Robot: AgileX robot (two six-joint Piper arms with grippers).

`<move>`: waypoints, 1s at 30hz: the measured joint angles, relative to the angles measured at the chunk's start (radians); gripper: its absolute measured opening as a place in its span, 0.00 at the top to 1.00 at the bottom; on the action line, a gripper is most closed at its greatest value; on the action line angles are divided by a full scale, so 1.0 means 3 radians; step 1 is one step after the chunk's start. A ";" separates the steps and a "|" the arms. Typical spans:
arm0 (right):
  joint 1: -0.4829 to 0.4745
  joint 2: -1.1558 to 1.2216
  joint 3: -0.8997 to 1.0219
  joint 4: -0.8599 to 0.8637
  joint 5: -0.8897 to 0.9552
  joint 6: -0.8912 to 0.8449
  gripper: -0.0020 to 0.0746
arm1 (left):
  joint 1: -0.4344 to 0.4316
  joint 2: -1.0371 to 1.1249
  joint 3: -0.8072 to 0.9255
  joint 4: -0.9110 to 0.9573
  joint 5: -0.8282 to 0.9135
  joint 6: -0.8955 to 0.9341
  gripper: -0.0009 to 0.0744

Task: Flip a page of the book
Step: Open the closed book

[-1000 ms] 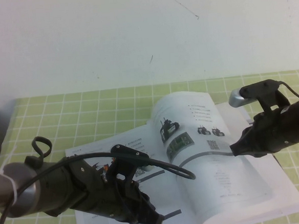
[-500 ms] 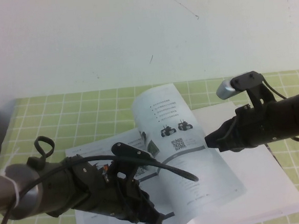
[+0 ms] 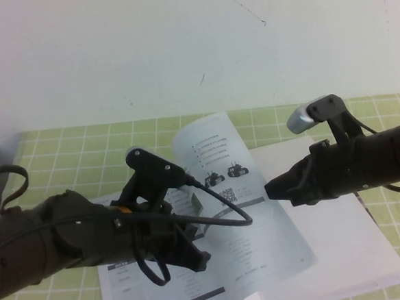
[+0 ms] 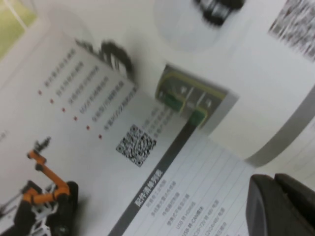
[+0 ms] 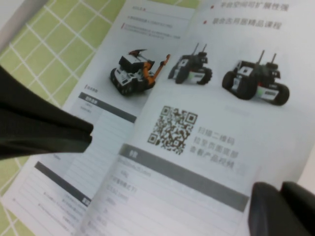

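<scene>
The right gripper [image 3: 275, 188] hangs over the middle of the book [image 3: 344, 250]. Its tip is at the right edge of the page [image 3: 242, 209]. The high view does not show if its fingers are spread or pressed together, or if they pinch the page. In the right wrist view one dark fingertip [image 5: 283, 209] shows at the left and another at the lower right, just beside the page's grey bar.

The page stands up and curves over toward the left. Its top corner is high above the worktop [image 3: 56, 150]. Its bottom edge runs down to the near edge of the book. The side that faces up shows black wheeled robots [image 5: 256, 81], a QR code [image 5: 172, 123] and lines of small text.

The left gripper [image 3: 197, 260] hangs over the left half of the book, near the standing page and a bit lower than the right gripper. Its fingers cannot be made out either. The left leaf under it shows an orange-armed robot [image 4: 47, 194].

To the right of the page, the flat right half of the book lies white and open. Green checked worktop shows behind the book, on its far left and at its right.
</scene>
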 joint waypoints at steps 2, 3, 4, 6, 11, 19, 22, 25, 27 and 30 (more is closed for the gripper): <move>0.0000 0.0000 0.0000 0.0047 0.0074 -0.0101 0.92 | 0.0000 -0.0103 0.0007 0.0026 0.0000 -0.0007 0.99; 0.0000 0.0000 0.0000 0.0092 0.0116 -0.0167 0.92 | 0.0000 -0.0155 0.0011 0.0047 0.0000 -0.0007 0.99; 0.0000 0.0000 0.0000 0.0143 0.0164 -0.0240 0.92 | 0.0000 -0.0207 0.0011 0.0069 0.0000 -0.0015 0.99; 0.0000 0.0000 0.0000 0.0254 0.0265 -0.0362 0.92 | 0.0000 -0.0300 0.0013 0.0089 0.0000 -0.0024 0.99; 0.0000 0.0000 0.0000 0.0456 0.0456 -0.0614 0.92 | 0.0000 -0.0529 0.0019 0.0103 0.0000 -0.0046 0.99; 0.0000 0.0000 0.0000 0.0539 0.0581 -0.0823 0.92 | -0.0266 -0.0710 -0.0095 0.0095 0.0226 -0.0013 0.99; 0.0000 0.0000 0.0000 0.0544 0.0594 -0.0843 0.92 | -0.0580 -0.0704 -0.0259 0.0095 0.0244 0.0069 0.99; 0.0000 0.0000 0.0000 0.0549 0.0593 -0.0873 0.92 | -0.0865 -0.0637 -0.0436 0.0117 0.0237 0.0167 0.99; 0.0000 0.0000 0.0000 0.0552 0.0593 -0.0894 0.92 | -0.1042 -0.0516 -0.0553 0.0187 0.0230 0.0209 0.99; 0.0000 0.0000 0.0000 0.0552 0.0593 -0.0896 0.92 | -0.1205 -0.0309 -0.0687 0.0295 0.0230 0.0232 0.99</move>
